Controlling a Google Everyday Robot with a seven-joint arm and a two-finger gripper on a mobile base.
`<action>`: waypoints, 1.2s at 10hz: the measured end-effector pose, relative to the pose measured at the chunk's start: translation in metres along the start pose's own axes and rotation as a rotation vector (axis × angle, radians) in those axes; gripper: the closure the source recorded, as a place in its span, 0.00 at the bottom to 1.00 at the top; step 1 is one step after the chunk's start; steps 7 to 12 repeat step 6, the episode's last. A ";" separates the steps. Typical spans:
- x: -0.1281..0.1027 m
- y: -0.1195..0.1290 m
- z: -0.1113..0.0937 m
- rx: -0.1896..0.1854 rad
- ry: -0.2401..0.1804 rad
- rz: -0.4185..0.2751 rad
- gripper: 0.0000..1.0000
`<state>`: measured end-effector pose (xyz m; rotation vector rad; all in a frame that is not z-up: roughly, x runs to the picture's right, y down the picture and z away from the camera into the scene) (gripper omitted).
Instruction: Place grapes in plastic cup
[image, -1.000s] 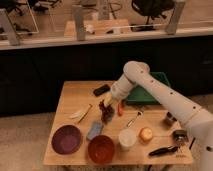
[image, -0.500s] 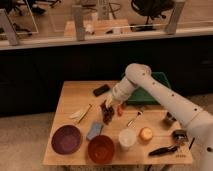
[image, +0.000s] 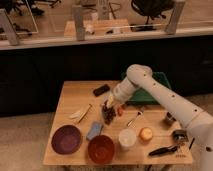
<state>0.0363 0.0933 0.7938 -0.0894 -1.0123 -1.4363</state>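
Camera view: the white arm's gripper (image: 109, 103) sits directly above the small dark reddish-purple grape bunch (image: 108, 114), mid-desk; jaw opening cannot be told. One translucent white plastic cup (image: 127, 138) stands right of and nearer than the grapes. Two bowls, purple (image: 66, 139) and red-brown (image: 101, 149), sit near the front edge of the light wooden desk (image: 75, 92).

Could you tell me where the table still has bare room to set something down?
Free patches: the table's back-left corner, left of the dark block, and the left edge above the purple bowl. The middle is crowded: the gripper is over the grapes, with the cup and red bowl in front.
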 end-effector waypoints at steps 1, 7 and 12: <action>0.001 0.001 0.000 -0.003 -0.001 0.006 0.20; 0.012 -0.004 -0.011 -0.001 0.016 0.107 0.20; 0.012 -0.004 -0.011 -0.001 0.016 0.107 0.20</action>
